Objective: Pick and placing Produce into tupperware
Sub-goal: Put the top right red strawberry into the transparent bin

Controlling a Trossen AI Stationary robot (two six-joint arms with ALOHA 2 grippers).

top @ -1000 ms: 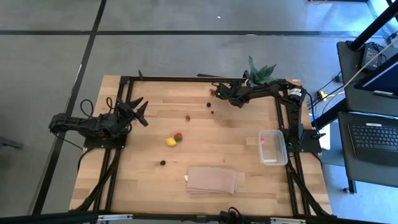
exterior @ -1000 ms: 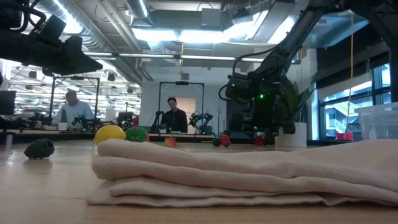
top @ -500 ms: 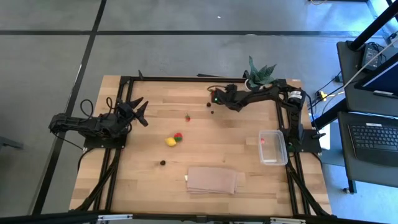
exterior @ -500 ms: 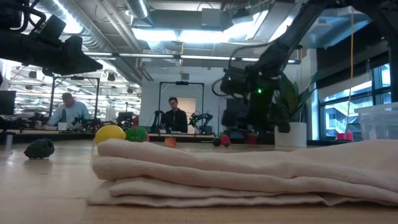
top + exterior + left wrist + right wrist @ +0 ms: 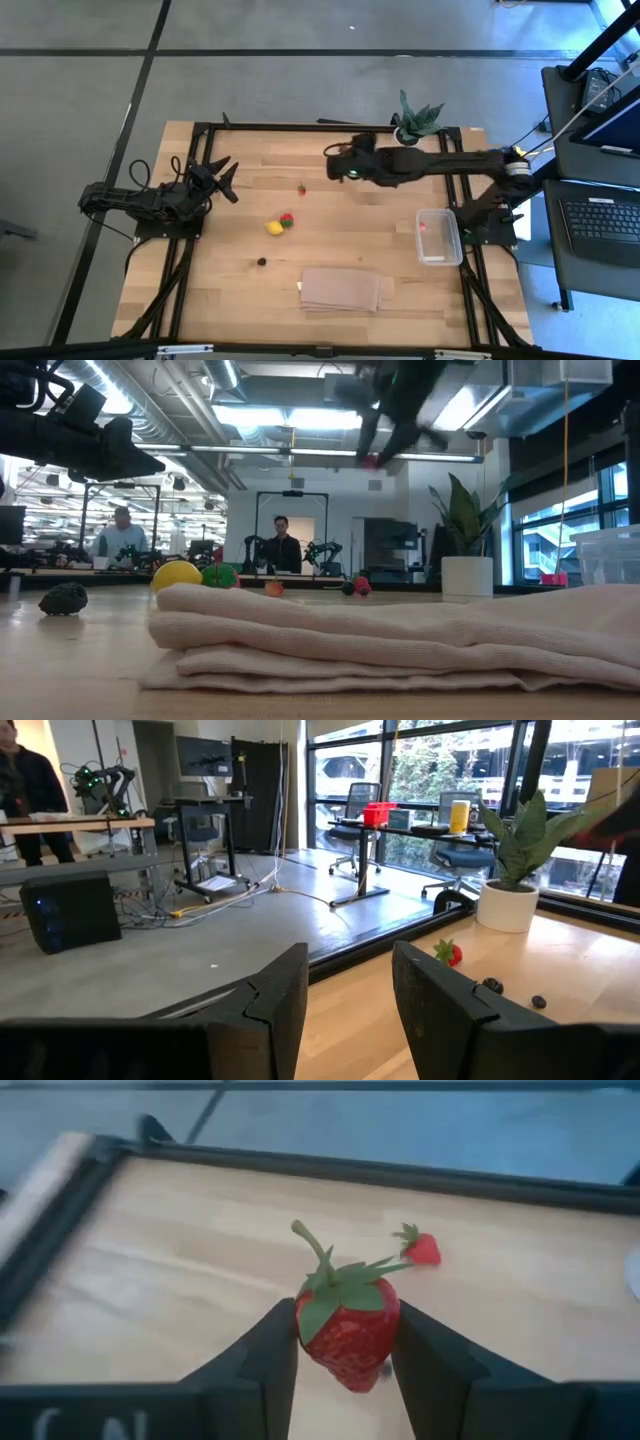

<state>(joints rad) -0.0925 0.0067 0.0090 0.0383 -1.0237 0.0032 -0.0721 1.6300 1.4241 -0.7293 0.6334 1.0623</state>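
A red strawberry (image 5: 347,1328) with green leaves sits pinched between the jaws of the right gripper (image 5: 338,166), lifted above the far middle of the counter (image 5: 240,220). The tupperware (image 5: 439,237) stands well apart at the counter's right edge. The left gripper (image 5: 222,176) waits at the left side, jaws narrowly parted and holding nothing.

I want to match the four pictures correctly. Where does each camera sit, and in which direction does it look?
High view: above the table, looking straight down; both arms show, right gripper reaching over the table.
Low view: at table-top height, looking level past the folded cloth; an arm shows above.
Left wrist view: on the left arm, looking past its open fingers.
Right wrist view: on the right arm; fingers clamp a strawberry.
Shared: the potted plant shows in the high, low and left wrist views.
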